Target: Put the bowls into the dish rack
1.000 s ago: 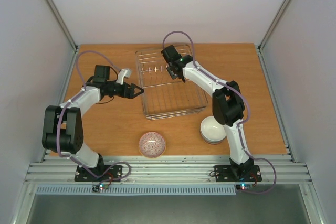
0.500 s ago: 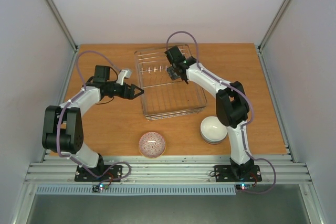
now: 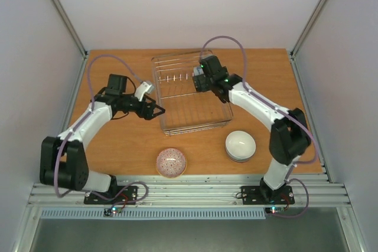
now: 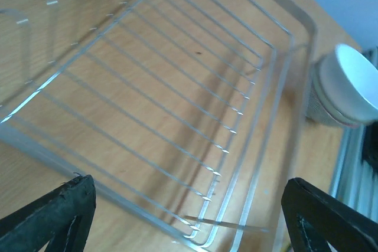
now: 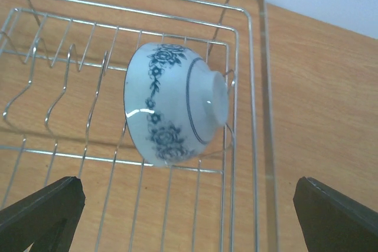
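The silver wire dish rack [image 3: 190, 109] lies mid-table. A blue-and-white flowered bowl [image 5: 172, 110] stands on its side in the rack's far right corner, leaning on the wires [image 5: 253, 87]. My right gripper [image 3: 199, 81] hangs just above it, open and empty [image 5: 189, 219], clear of the bowl. My left gripper [image 3: 158, 110] is open and empty at the rack's left side, looking across the rack's wires [image 4: 236, 116]. A pink-patterned bowl [image 3: 171, 162] and a stack of white bowls [image 3: 240, 145] sit near the front edge.
The white bowl stack also shows in the left wrist view [image 4: 345, 87], beyond the rack's near right corner. The right arm's forearm reaches over the rack's right rim. Grey walls close in the table on three sides.
The right arm's elbow has swung out to the right and its gripper has shifted slightly right over the rack. The left gripper has moved a little nearer the rack's left side.
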Tool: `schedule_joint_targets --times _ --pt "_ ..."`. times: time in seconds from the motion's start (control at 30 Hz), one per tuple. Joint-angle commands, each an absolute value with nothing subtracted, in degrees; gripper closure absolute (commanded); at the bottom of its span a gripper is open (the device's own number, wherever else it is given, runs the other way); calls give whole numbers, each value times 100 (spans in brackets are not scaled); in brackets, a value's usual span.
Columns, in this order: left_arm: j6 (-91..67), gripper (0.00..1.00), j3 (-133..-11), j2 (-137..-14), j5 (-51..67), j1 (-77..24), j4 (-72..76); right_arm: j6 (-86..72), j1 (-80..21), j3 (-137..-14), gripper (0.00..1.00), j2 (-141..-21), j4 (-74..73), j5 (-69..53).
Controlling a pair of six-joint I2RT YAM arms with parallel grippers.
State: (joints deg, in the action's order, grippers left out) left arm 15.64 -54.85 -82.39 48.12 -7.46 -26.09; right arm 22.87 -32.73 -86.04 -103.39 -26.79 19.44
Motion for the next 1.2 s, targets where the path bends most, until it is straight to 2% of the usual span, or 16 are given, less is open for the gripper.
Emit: schedule_joint_targets --times 0.0,0.3,0.47,0.73,0.87,1.07,1.17 --pt "3068 13 -5524 -7599 4451 -1323 -3640 1695 -3302 -7814 1 -9403 -2038 1718" --pt "4741 15 -5435 -7190 4045 -1864 -5253 748 -3313 -6072 1 -7595 -2000 1833" --pt "4729 23 -5373 -7238 3043 -2246 -5357 386 -3313 -5577 1 -6996 -2280 1791" --pt "4427 38 -5440 -8056 2645 -2709 -5770 268 -3355 -5410 1 -6807 -2514 1884" --pt "4261 39 -5322 -8285 2196 -3034 -5470 253 -3379 -5423 1 -6878 -2514 1869" --pt "4252 48 -5359 -8379 2415 -3135 -5490 239 -3413 -5431 1 -7037 -2547 1890" --pt "4263 48 -5361 -8380 2509 -3153 -5517 233 -3427 -5431 1 -7111 -2542 1910"
